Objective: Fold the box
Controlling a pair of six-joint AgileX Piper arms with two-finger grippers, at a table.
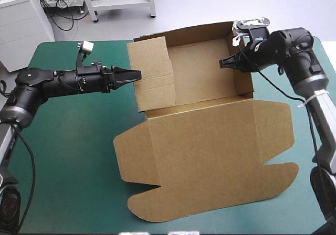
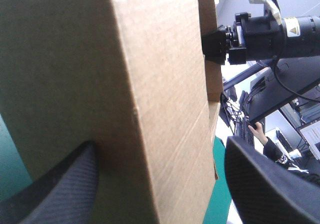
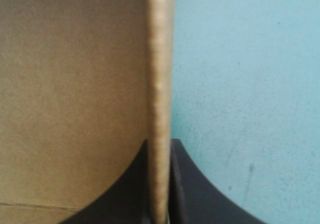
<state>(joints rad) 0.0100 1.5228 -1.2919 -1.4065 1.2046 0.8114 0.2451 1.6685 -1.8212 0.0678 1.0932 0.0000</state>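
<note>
left tool [image 2: 162, 149] wide open around one wall of box [image 1: 205, 140], right tool [image 3: 160, 146] pinched on opposite wall

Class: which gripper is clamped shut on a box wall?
The right gripper, pinching one wall of the box; the left gripper stands open around the opposite wall.

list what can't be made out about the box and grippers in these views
- left wrist view: the left gripper straddles a wall of the box, which hides the tray's inside
- right wrist view: the right gripper clamps a board edge; the rest of the box is cut off
- high view: the left gripper's finger gap is hidden, as the fingers line up
</note>
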